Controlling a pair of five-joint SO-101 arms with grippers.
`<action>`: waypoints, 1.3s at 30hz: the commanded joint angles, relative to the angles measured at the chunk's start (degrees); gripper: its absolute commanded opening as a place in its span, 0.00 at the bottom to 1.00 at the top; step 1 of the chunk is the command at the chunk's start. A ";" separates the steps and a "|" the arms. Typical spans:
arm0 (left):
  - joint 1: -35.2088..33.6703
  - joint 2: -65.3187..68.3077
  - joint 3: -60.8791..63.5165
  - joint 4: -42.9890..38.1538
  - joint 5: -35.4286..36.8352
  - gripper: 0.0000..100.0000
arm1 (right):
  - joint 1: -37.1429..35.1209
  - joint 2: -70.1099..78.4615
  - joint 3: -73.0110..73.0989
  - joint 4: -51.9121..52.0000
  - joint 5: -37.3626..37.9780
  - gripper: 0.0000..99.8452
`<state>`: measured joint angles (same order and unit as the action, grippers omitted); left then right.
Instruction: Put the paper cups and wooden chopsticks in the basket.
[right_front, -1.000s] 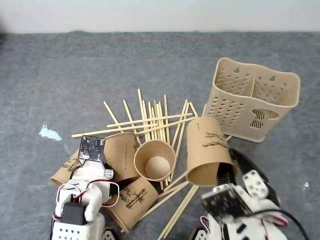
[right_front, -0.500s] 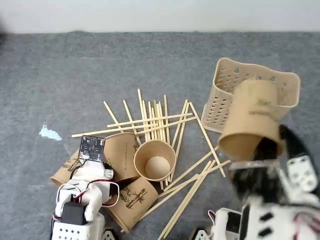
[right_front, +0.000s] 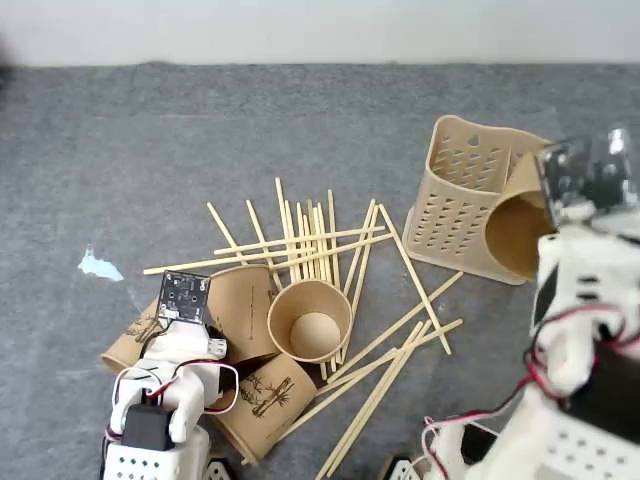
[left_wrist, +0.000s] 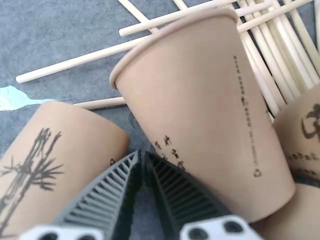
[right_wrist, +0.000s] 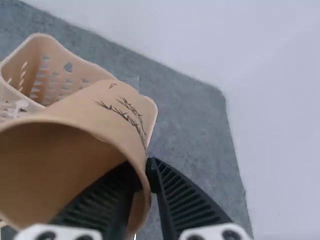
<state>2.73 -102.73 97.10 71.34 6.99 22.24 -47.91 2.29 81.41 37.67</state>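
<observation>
At the table's 3 o'clock, clamped by its rim in the right gripper (right_wrist: 142, 174): a paper cup (right_front: 515, 228), against the basket (right_front: 455, 200). Lies along 1–7 o'clock, mouth toward 7. At 7 o'clock, the left gripper (left_wrist: 142, 162), tips pressed together on nothing, between two lying cups (left_wrist: 210, 110). At centre, loose chopsticks (right_front: 312, 240), mostly along 12–6.

The high camera looks down from behind the 2 white arms (right_front: 165, 400) over the grey felt surface (right_front: 200, 130) toward the white wall (right_front: 300, 30). The left wrist camera sits close above lying brown paper cups (left_wrist: 210, 100). The right looks past another brown paper cup (right_wrist: 75, 150) at the beige perforated plastic basket (right_wrist: 30, 75). The high view shares both.
</observation>
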 joint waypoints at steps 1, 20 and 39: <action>0.18 -0.53 -0.66 0.09 0.53 0.01 | 1.63 4.35 -5.45 -0.92 -1.76 0.01; 0.18 -0.53 -0.66 0.09 0.53 0.01 | 2.07 28.62 -22.77 8.57 -11.34 0.01; 0.18 -0.53 -0.66 0.09 0.53 0.01 | 1.80 32.13 -23.38 1.45 -20.92 0.27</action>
<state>2.73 -102.73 97.10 71.34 6.99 23.91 -15.65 -18.11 85.98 17.54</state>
